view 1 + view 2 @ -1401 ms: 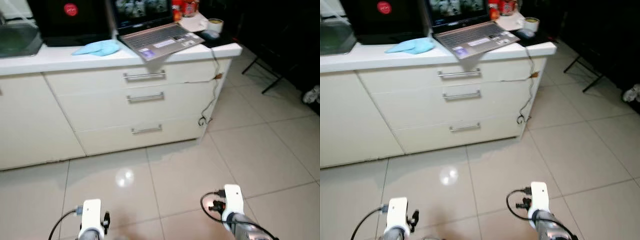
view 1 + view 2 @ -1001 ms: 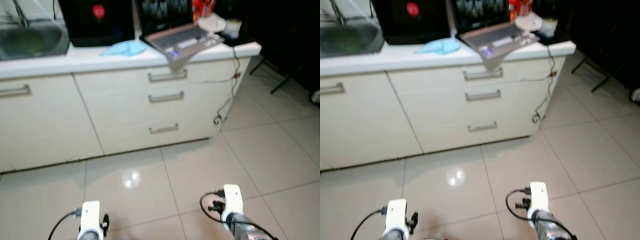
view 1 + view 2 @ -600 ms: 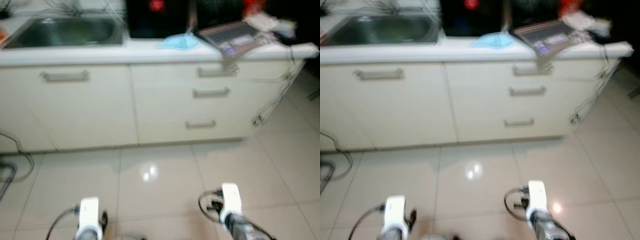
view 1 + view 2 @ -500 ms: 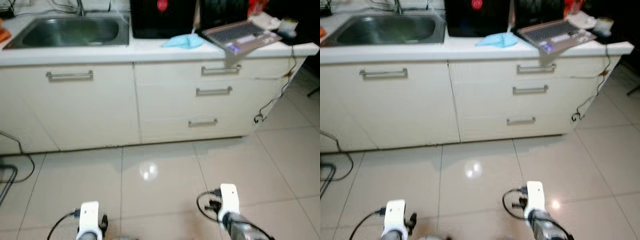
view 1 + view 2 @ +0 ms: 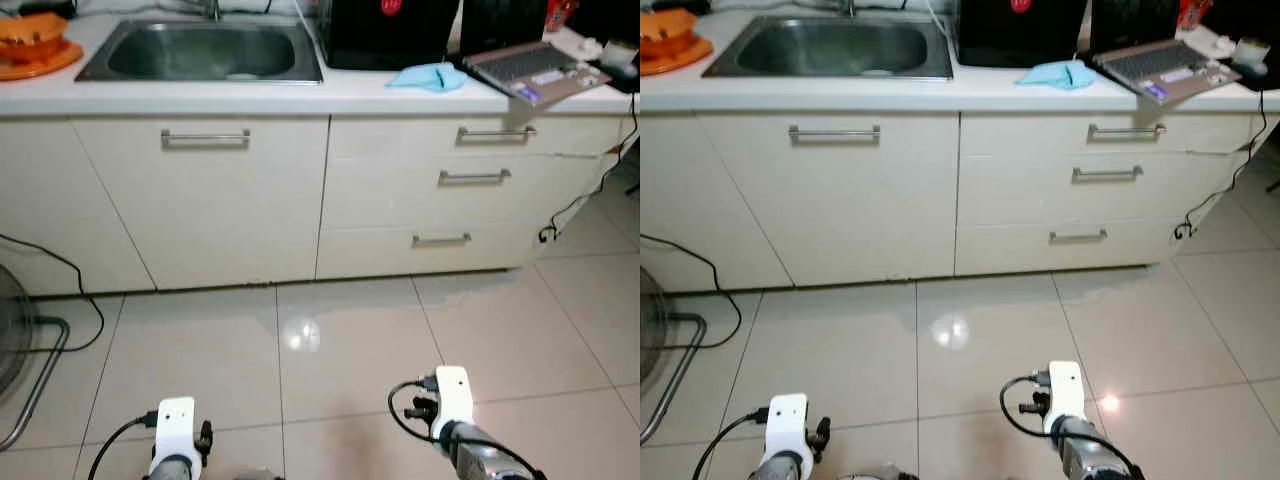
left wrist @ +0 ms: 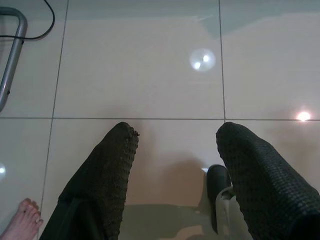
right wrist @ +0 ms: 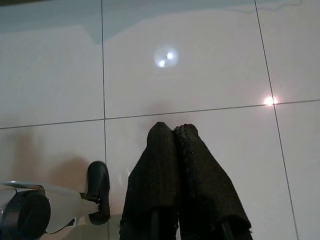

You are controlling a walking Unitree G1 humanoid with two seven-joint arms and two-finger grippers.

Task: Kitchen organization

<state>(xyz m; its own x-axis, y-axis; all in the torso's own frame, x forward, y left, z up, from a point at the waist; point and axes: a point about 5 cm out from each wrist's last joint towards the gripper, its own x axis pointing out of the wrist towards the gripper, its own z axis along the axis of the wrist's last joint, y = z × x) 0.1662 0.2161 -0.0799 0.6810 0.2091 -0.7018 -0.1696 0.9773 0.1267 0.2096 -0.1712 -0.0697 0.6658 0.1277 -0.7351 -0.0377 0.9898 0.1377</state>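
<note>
White kitchen counter [image 5: 200,104] is standing ahead, carrying a steel sink [image 5: 205,50], an orange dish [image 5: 35,45] at far left, a blue cloth [image 5: 428,77] and an open laptop [image 5: 525,68] at right. Drawers [image 5: 475,178] are sitting below the laptop. Left gripper [image 6: 175,145] is hanging over floor tiles, fingers spread and empty. Right gripper [image 7: 175,135] is hanging likewise, fingers pressed together. A person's bare toes [image 6: 22,222] are showing beside the left gripper.

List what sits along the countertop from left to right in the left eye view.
Orange dish → steel sink → black appliance with a red dot → light blue cloth → open laptop → small cup.
</note>
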